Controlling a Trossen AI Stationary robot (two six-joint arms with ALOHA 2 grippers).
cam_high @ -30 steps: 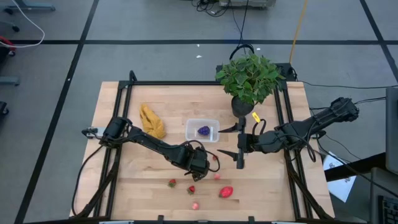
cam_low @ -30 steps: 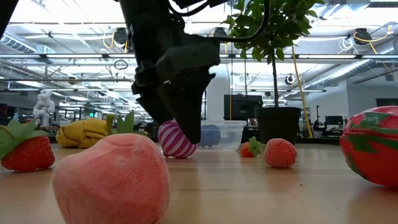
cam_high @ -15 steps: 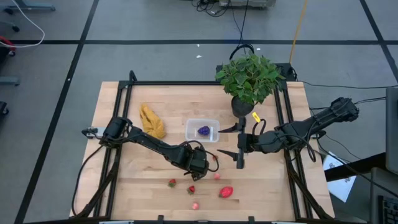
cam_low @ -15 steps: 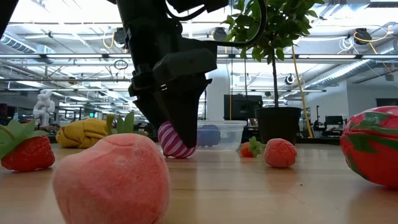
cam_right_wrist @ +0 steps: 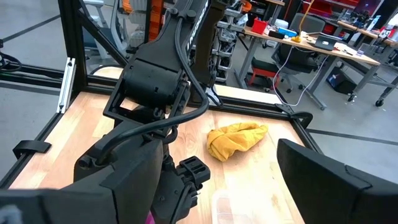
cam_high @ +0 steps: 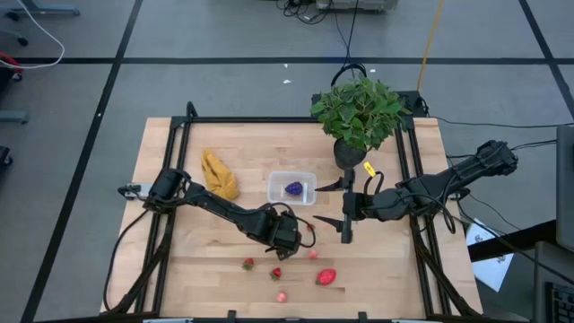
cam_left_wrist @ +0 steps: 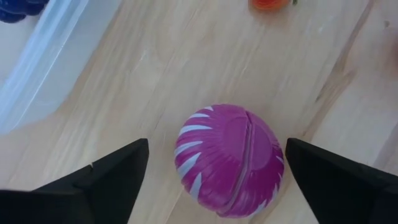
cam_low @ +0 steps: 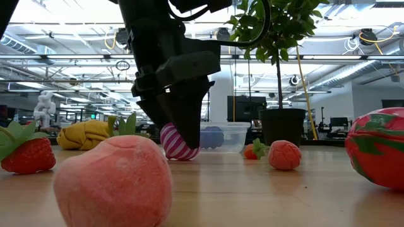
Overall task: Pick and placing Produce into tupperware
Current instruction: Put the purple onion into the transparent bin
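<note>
We count one box [cam_high: 291, 187] at mid-table with one purple fruit [cam_high: 293, 188] inside. The left gripper [cam_left_wrist: 211, 171] hangs low over one pink striped ball [cam_left_wrist: 229, 161], its jaws apart on either side of it, not clamping. Five more red and pink pieces lie on the table [cam_high: 395, 269] near the front, among them a peach [cam_low: 112, 181]. The right gripper [cam_high: 347, 215], jaws apart, waits beside one plant [cam_high: 359, 112]. One yellow cloth [cam_high: 219, 175] lies left of the box.
</note>
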